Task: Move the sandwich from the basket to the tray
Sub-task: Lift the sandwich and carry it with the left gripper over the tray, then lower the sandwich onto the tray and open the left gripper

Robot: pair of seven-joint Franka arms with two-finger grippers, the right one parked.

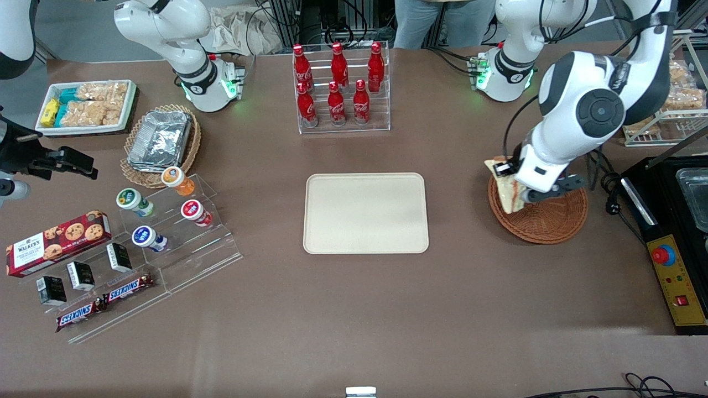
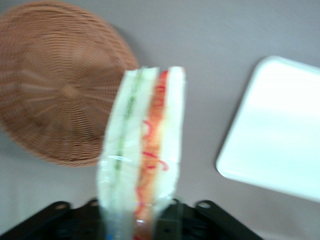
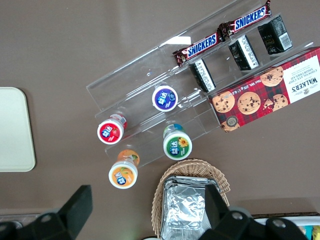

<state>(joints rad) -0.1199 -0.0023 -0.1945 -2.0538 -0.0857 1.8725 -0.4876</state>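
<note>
While gripper (image 1: 513, 190) hangs above round reddish-brown wicker basket (image 1: 547, 218), my fingers clamped on triangular white-bread sandwich (image 2: 142, 150), lifted clear of basket. Step: carry. Next: travel to flat cream rectangular tray (image 1: 365, 213), well apart from basket, lower, release.

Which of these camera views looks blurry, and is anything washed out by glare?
Left wrist view: soft and smeared; the sandwich held in the gripper and the basket lack crisp edges, and the tray is blown out to near white. Front view: sharp, evenly lit. Right wrist view: sharp.
</note>
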